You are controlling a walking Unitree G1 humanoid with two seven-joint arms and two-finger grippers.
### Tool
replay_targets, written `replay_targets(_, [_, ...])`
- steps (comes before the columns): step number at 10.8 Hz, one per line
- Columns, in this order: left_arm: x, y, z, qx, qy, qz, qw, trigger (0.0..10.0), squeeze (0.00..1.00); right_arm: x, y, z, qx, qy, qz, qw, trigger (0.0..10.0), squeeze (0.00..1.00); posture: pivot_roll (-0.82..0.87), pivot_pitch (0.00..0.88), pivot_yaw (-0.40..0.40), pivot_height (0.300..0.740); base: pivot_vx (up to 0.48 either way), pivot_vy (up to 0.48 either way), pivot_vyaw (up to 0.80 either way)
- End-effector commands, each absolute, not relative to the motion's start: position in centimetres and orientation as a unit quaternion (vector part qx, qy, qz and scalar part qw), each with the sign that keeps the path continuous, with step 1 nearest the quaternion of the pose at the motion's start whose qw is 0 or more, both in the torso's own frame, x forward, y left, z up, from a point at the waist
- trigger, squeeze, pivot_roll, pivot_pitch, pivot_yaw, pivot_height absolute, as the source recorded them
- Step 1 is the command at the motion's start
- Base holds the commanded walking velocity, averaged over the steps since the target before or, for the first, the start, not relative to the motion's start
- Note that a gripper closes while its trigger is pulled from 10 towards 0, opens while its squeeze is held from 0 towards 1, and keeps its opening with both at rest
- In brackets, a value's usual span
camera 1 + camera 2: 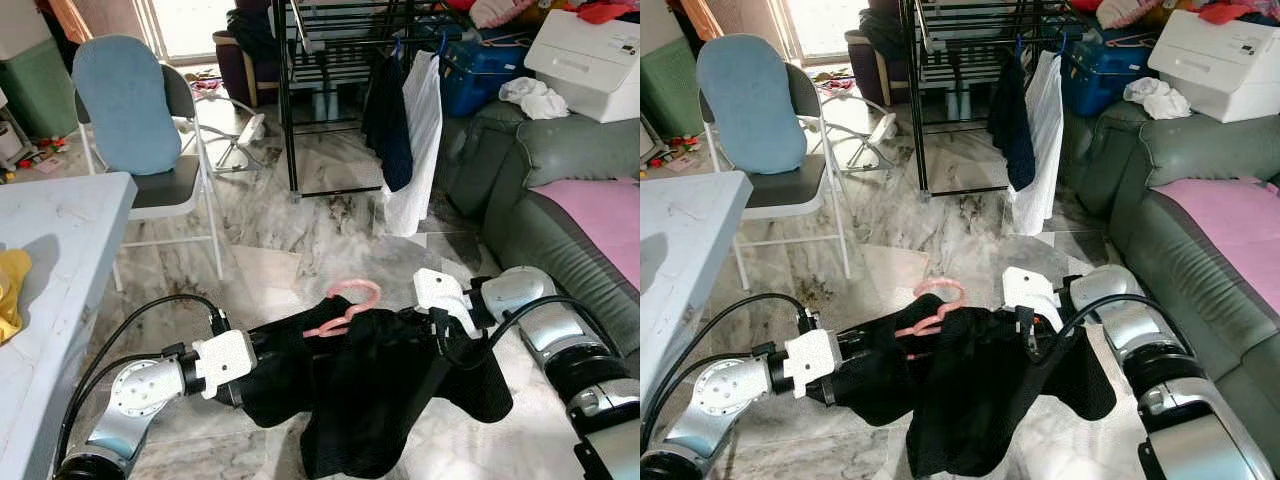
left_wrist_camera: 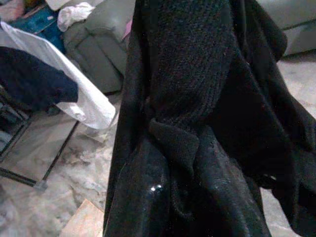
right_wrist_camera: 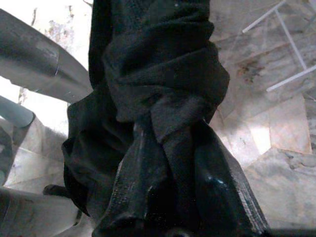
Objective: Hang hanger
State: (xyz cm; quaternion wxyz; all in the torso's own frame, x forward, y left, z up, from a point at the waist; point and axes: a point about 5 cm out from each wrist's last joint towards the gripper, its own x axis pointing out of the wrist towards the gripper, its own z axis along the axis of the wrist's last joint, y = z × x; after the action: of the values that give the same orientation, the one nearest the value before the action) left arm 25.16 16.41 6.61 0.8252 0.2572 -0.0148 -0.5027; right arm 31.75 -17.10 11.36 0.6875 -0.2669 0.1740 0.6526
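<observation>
The black knitted garment (image 1: pixel 370 385) is stretched between the two arms, low and near, with the pink plastic hanger (image 1: pixel 345 305) threaded into its neck and the hook poking up towards the far side. So the dressing part looks done; the hanging itself is not. The black metal drying rack (image 1: pixel 330 90) stands well apart, far across the marble floor (image 1: pixel 300 220), already carrying a dark shirt (image 1: pixel 388 125) and a white shirt (image 1: pixel 420 140) on its right end. My read: the carry to the rack and the hooking on are what remain.

Now the jaws. The left gripper (image 2: pixel 163 148) is clamped on a bunched fold of the knit, its black fingers (image 2: pixel 143 197) pressed tight against the cloth. The right gripper (image 3: pixel 168 143) does the same on its side, fingers (image 3: pixel 217 192) pinching a twisted wad of fabric. Neither touches the hanger itself.
</observation>
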Motion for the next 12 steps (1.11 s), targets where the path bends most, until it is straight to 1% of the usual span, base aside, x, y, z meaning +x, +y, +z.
replay_targets(1, [25.7, 16.0, 7.3, 0.258, -0.040, -0.494, 0.829, 0.0, 0.00, 31.8, -16.6, 11.2, -0.252, 0.163, 0.653, 0.696, 0.0, 0.00, -0.05, 0.000, 0.010, 0.740, 0.000, 0.000, 0.00])
replay_targets(2, [25.9, 16.1, 7.1, 0.260, -0.034, -0.490, 0.831, 0.0, 0.00, 31.8, -16.3, 11.0, -0.248, 0.161, 0.651, 0.699, 0.0, 0.00, -0.05, 0.000, 0.013, 0.740, 0.000, 0.000, 0.00])
replay_targets(3, [26.5, 16.0, 7.2, 0.267, -0.032, -0.483, 0.833, 4.0, 0.00, 32.1, -15.9, 11.1, -0.243, 0.153, 0.643, 0.710, 0.0, 0.00, -0.05, 0.000, 0.014, 0.740, 0.000, 0.000, 0.00])
replay_targets(4, [27.3, 16.3, 7.4, 0.265, -0.032, -0.455, 0.850, 10.0, 1.00, 32.5, -15.5, 11.1, -0.244, 0.145, 0.628, 0.724, 0.0, 0.00, -0.05, 0.000, 0.020, 0.740, 0.000, 0.000, 0.00])
replay_targets(5, [27.6, 16.3, 7.4, 0.255, -0.030, -0.447, 0.857, 10.0, 1.00, 32.7, -15.5, 11.0, -0.249, 0.143, 0.614, 0.735, 0.0, 0.00, -0.05, 0.000, 0.020, 0.740, 0.000, 0.000, 0.00])
replay_targets(6, [27.5, 16.2, 7.7, 0.246, -0.044, -0.440, 0.863, 10.0, 1.00, 33.1, -15.8, 10.3, -0.265, 0.152, 0.569, 0.763, 0.0, 0.00, -0.05, 0.000, 0.031, 0.740, 0.000, 0.000, 0.00])
replay_targets(7, [27.2, 16.3, 7.8, 0.227, -0.045, -0.435, 0.870, 10.0, 1.00, 33.2, -16.1, 9.6, -0.277, 0.160, 0.538, 0.780, 0.0, 0.00, -0.05, 0.000, 0.042, 0.740, 0.000, 0.000, 0.00])
replay_targets(9, [26.8, 16.5, 8.0, 0.205, -0.048, -0.427, 0.879, 10.0, 1.00, 32.9, -16.5, 8.7, -0.294, 0.169, 0.518, 0.785, 0.0, 0.00, -0.08, 0.000, 0.080, 0.740, 0.000, 0.000, 0.00])
replay_targets(10, [26.8, 16.2, 7.8, 0.195, -0.044, -0.434, 0.879, 10.0, 1.00, 32.4, -16.9, 8.3, -0.286, 0.166, 0.504, 0.798, 0.0, 0.00, -0.10, 0.000, 0.108, 0.740, 0.000, 0.000, 0.00])
replay_targets(11, [27.0, 16.0, 7.7, 0.194, -0.043, -0.431, 0.880, 10.0, 1.00, 32.3, -17.1, 8.1, -0.288, 0.169, 0.498, 0.801, 0.0, 0.00, -0.12, 0.000, 0.120, 0.740, 0.000, 0.000, 0.00])
replay_targets(12, [28.0, 16.0, 7.5, 0.166, -0.039, -0.361, 0.917, 10.0, 1.00, 32.4, -17.6, 7.8, -0.284, 0.169, 0.456, 0.826, 0.0, 0.00, -0.15, 0.000, 0.160, 0.740, 0.000, 0.000, 0.00])
